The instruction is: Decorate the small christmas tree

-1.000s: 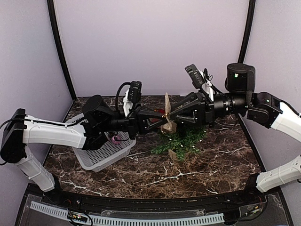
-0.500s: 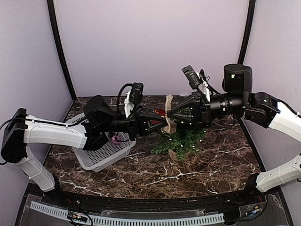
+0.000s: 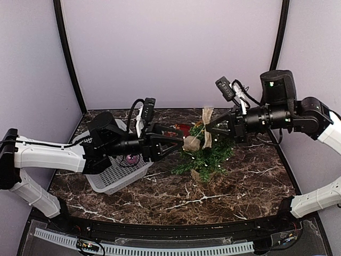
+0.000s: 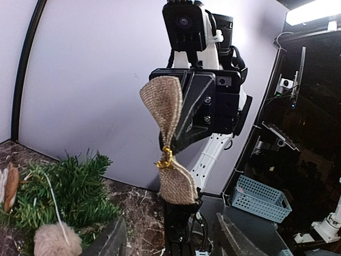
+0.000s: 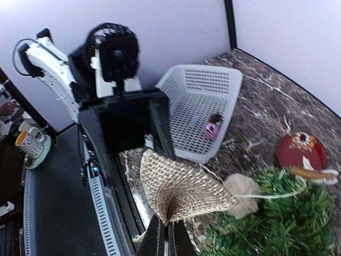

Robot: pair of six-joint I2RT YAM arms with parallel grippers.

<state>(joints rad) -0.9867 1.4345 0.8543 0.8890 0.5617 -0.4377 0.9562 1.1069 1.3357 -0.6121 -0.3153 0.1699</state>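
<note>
The small christmas tree stands mid-table in its beige pot, with a beige pom-pom hanging at its left side. Just above the tree, my right gripper is shut on a burlap bow. The right wrist view shows the bow pinched at its edge between the closed fingers. My left gripper stands open a little to the left of the bow, with nothing in it. From the left wrist, the bow hangs to the right of the tree, clear of my open left gripper.
A white basket sits at the left under the left arm; it holds a purple ornament and a small pine cone. A red round plate lies behind the tree. Purple walls close in the back and sides.
The left gripper has opened, let go of the bow and drawn back left. The right gripper has shut on the bow and carried it right, over the tree.
</note>
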